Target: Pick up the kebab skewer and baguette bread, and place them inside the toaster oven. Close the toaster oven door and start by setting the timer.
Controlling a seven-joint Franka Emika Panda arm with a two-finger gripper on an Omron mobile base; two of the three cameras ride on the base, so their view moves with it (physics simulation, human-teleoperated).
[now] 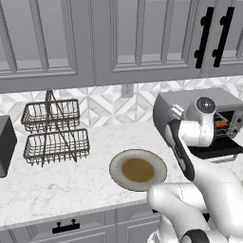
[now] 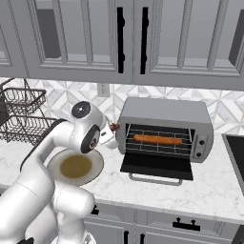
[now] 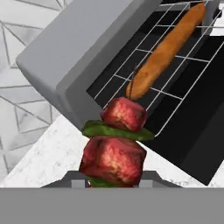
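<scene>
The kebab skewer (image 3: 115, 142), with red meat chunks and green slices, stands up between my fingertips. My gripper (image 3: 114, 180) is shut on it. In the right base view the gripper (image 2: 111, 135) hovers just left of the toaster oven (image 2: 164, 112), and the skewer's red tip (image 2: 114, 127) shows near the oven's left corner. The baguette bread (image 2: 157, 139) lies lengthwise on the wire rack inside the black cavity, and it also shows as the orange loaf (image 3: 168, 50) past the skewer. The toaster oven door (image 2: 157, 167) hangs open and flat, silver handle toward the front.
An empty round plate (image 2: 76, 167) sits on the marble counter left of the oven, partly behind my arm. A two-tier wire basket (image 1: 52, 130) stands at the back left. A dark appliance (image 1: 5, 144) is at the far left edge. The oven's knobs (image 2: 199, 143) are on its right panel.
</scene>
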